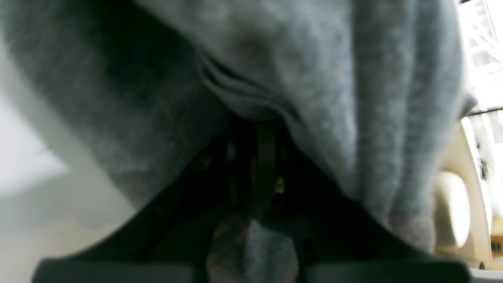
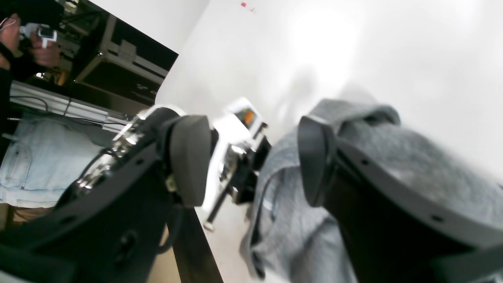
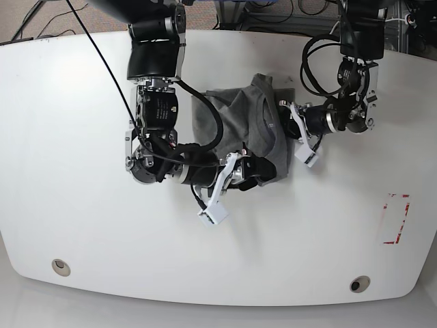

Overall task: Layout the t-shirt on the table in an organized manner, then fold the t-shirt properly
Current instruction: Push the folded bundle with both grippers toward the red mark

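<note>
base: overhead, looking straight down on the table [image 3: 82,225] | left wrist: pressed close against the t-shirt [image 1: 314,78] — blurred | right wrist: low, looking across the tabletop past its fingers [image 2: 188,157] | shared: the t-shirt — all three

Grey t-shirt [image 3: 249,126] — bunched on white table [image 3: 82,225]

You have one t-shirt [image 3: 246,123], one worktop [image 3: 82,225], two grommet holes [image 3: 61,266], one red tape rectangle [image 3: 396,219], two arms.
</note>
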Tool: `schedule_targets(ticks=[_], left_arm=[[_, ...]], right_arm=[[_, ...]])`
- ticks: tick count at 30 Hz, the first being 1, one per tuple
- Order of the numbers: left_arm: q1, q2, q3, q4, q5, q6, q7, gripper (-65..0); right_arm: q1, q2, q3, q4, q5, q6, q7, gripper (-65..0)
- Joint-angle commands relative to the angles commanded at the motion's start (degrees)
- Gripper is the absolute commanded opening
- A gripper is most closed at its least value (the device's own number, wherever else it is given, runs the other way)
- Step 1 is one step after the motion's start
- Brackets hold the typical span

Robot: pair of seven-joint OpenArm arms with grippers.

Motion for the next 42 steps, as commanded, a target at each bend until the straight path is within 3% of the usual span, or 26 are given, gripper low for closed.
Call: schedule_targets(ticks=[4, 7, 10, 13, 18, 24, 30, 34, 39, 42], left_arm=[[-0.1, -0.1, -3.9, 2.5, 0.0, 0.0, 1.3, -55.3], [-2.1, -0.1, -8.2, 4.0, 0.0, 0.0, 4.1, -42.2], [-3.1, -0.1, -10.7, 4.6, 0.0, 0.0, 5.5, -33.9], [-4.0, 0.0, -12.8, 6.0, -1.4, 0.0, 6.1, -30.7], [-5.0, -0.5, -15.0, 6.5, -11.2, 0.0, 6.6, -30.0], [-5.8, -6.6, -16.6, 6.6, -21.3, 0.0, 6.5, -30.3], [-5.6, -10.5, -22.6, 9.6, -27.8, 0.0, 6.5, -30.4], [-5.5, -12.4, -22.5, 14.1, -30.5, 0.0, 6.6, -30.4], [-5.6, -12.0, -19.2, 14.4, -31.9, 0.0, 9.7, -30.4], [-5.4, -8.9, -16.1, 14.5, -31.9, 0.0, 10.1, -30.4]], right_arm=[[-0.3, 2.4, 0.0, 0.0, 0.0, 0.09, 0.0, -30.6], [-0.4, 4.2, 0.0, 0.0, 0.0, 0.09, 0.0, -30.6], [-0.5, 5.5, 0.0, 0.0, 0.0, 0.09, 0.0, -30.6], [-0.5, 6.6, 0.0, -0.1, 0.0, 0.09, 0.0, -30.6], [-0.3, 7.5, -0.1, -2.5, -0.1, 0.18, 0.0, -30.6], [0.6, 7.6, -0.2, -7.2, -0.1, 0.18, 0.0, -30.6], [0.8, 7.6, -0.2, -7.4, -0.1, 0.18, 0.0, -30.6], [1.8, 7.1, -0.3, -7.6, -0.1, 0.18, 0.1, -30.6], [2.9, 6.6, -0.4, -11.1, -0.1, 0.18, 3.1, -30.6], [4.4, 6.6, -1.8, -16.1, -0.1, 1.14, 7.6, -30.6]])
